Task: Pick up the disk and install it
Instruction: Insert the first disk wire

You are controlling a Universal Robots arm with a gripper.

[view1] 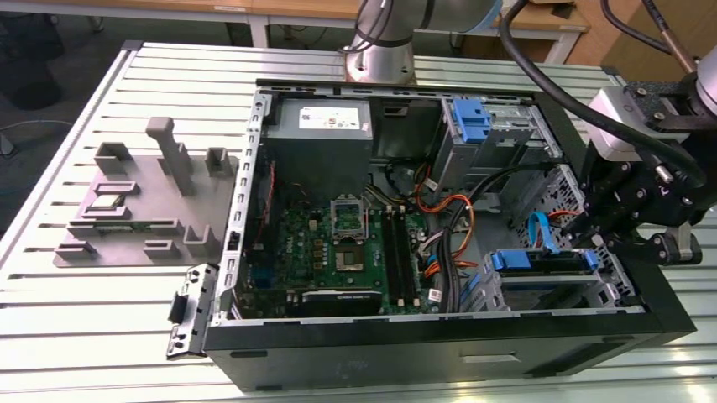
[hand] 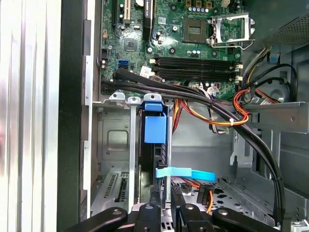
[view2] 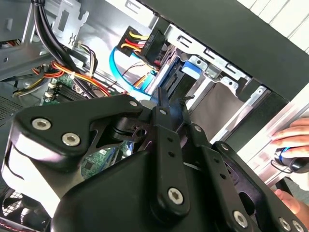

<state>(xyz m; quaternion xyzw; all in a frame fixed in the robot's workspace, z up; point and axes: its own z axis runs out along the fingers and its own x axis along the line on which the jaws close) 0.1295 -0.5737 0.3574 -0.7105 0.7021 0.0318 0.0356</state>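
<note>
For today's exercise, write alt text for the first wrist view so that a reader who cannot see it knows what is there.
The gripper reaches into an open computer case, its fingertips at the disk standing edge-on in a metal bay. Beyond lie a green motherboard and bundled black and orange cables.

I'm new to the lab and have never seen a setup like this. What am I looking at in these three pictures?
A robot arm is working inside an open computer case lying on a slatted metal table. The exterior view looks down on the scene; both wrist views come from cameras riding on the arm. Its black tool sits at the drive bay, right by the disk with its blue bracket, which stands on edge in the bay. Inside are the green motherboard and cable bundles. A grey parts fixture lies beside the case. A person's hands hold a small black device.
</note>
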